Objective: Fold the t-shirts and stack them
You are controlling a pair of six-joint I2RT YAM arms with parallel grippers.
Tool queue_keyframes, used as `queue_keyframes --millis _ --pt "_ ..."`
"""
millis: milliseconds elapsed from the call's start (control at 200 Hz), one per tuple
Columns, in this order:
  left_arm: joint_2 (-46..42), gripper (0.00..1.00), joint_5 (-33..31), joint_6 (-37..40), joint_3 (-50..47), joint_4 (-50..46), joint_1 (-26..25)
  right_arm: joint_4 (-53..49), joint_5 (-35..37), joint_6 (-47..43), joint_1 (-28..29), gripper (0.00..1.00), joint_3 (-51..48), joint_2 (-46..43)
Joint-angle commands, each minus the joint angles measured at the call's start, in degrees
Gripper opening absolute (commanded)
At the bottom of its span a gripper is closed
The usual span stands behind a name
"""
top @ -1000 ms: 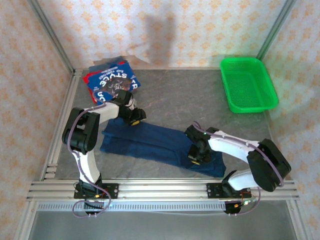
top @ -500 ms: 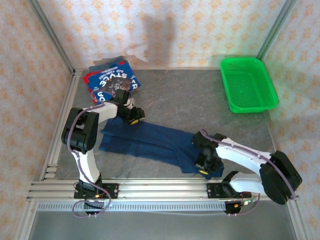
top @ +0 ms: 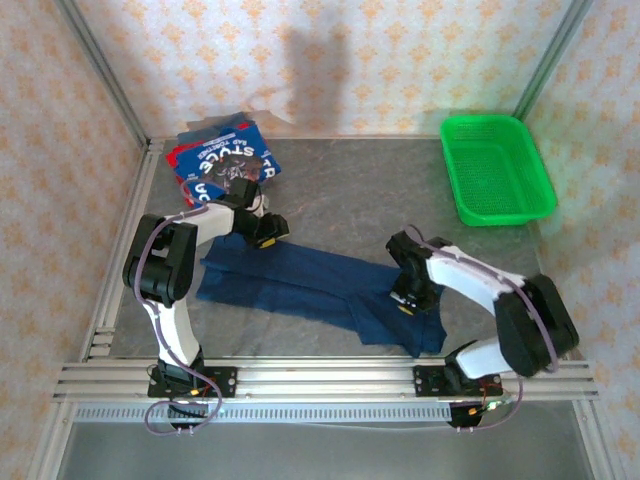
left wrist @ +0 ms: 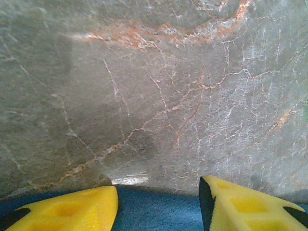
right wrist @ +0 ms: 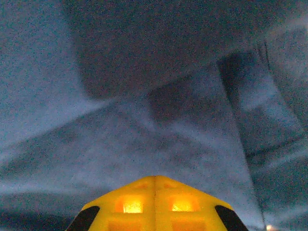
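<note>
Navy shirt (top: 300, 285) lies spread along the near edge of the worktop (top: 340, 190), a gripper at each end.
The folded tees (top: 222, 165) sit in the far-left corner. The left gripper (top: 265, 229) straddles the shirt's far-left hem, fingers spread. The right gripper (top: 405, 298) presses on the right end, tips together, no cloth seen between. Risk: an unclosed left grip misses the hem, and a dragging right tip bunches the cloth, skewing the fold.

Lab rig: aluminium frame (top: 320, 380), wallpapered walls (top: 400, 60)

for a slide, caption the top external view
Left fingers and right fingers on a navy t-shirt laid on the table; folded tees back left, green basket back right.
</note>
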Motion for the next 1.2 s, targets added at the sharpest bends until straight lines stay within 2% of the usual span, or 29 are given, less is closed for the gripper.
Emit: queue_keyframes --millis 0,135,245,375,560,721,801,866,981,1111,1196 --pt "5.1 0.52 -11.2 1.9 -3.6 -10.0 2.3 0.4 5.2 -2.8 -1.9 0.06 2.4 5.2" --pt "4.6 0.52 -12.6 2.0 -4.2 -12.0 3.5 1.1 9.6 -4.3 -7.2 0.09 7.3 11.2" --pt "3.4 0.52 -13.7 2.3 -5.1 -13.4 3.7 1.0 13.0 -6.8 -10.6 0.10 16.6 18.9" --pt "0.8 0.52 -14.0 1.6 -8.3 -13.5 3.6 -2.6 16.0 -10.2 -11.6 0.13 35.0 32.3" --pt "-4.6 0.52 -15.4 -0.6 -12.4 -16.0 3.3 -11.0 18.1 -13.2 -12.3 0.22 67.6 51.8" --pt "-10.5 0.53 -16.4 -4.0 -17.0 -18.5 2.8 -11.1 14.5 -16.7 -12.3 0.27 91.8 65.0" --pt "-13.1 0.54 -16.1 -5.7 -19.3 -18.8 1.4 -7.6 6.4 -18.5 -12.2 0.33 101.2 70.1" --pt "-14.4 0.54 -15.3 -7.2 -20.9 -18.8 -0.7 -3.2 -0.8 -17.7 -12.1 0.35 104.6 72.3" --pt "-15.2 0.54 -13.4 -10.9 -23.2 -17.7 -5.2 5.2 -9.7 -15.8 -11.5 0.39 103.9 71.4" --pt "-16.0 0.54 -13.1 -14.2 -25.3 -16.6 -8.8 6.9 -12.5 -18.4 -10.0 0.47 103.9 67.3" --pt "-15.7 0.55 -10.4 -16.2 -26.1 -14.2 -9.9 6.1 -12.9 -20.0 -10.0 0.52 102.1 62.7"
